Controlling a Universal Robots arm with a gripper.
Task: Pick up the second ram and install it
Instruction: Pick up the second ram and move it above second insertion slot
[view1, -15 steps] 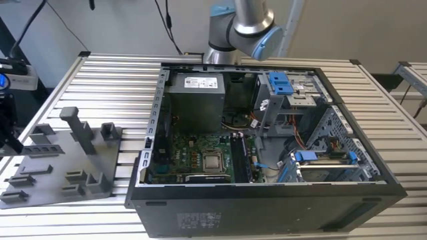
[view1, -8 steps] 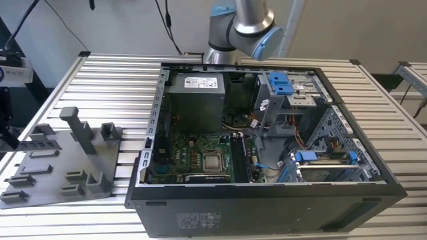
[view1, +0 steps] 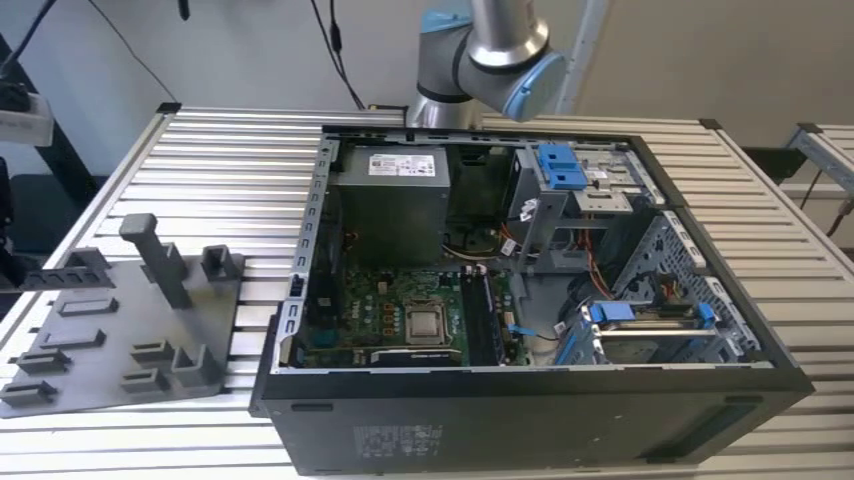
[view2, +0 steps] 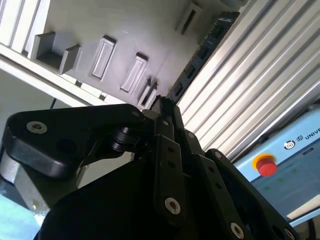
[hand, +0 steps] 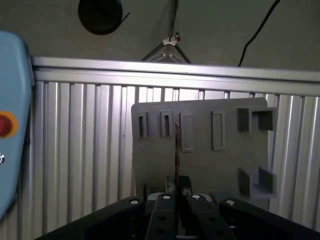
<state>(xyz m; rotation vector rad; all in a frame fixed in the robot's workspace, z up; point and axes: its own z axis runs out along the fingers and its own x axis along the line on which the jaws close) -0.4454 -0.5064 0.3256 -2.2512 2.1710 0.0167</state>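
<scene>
One ram (hand: 176, 145), clamped in the hand (hand: 178, 184), sticks straight out lengthwise.

An open computer case (view1: 534, 420) lies on a slatted metal table (view1: 227, 150), its motherboard (view1: 380, 295) and CPU socket (view1: 427, 323) exposed. At the exterior view's left sits a grey tray (view1: 94, 385) with 1 tall upright post (view1: 163, 262). The robot arm (view1: 487, 50) rises behind the case.
</scene>
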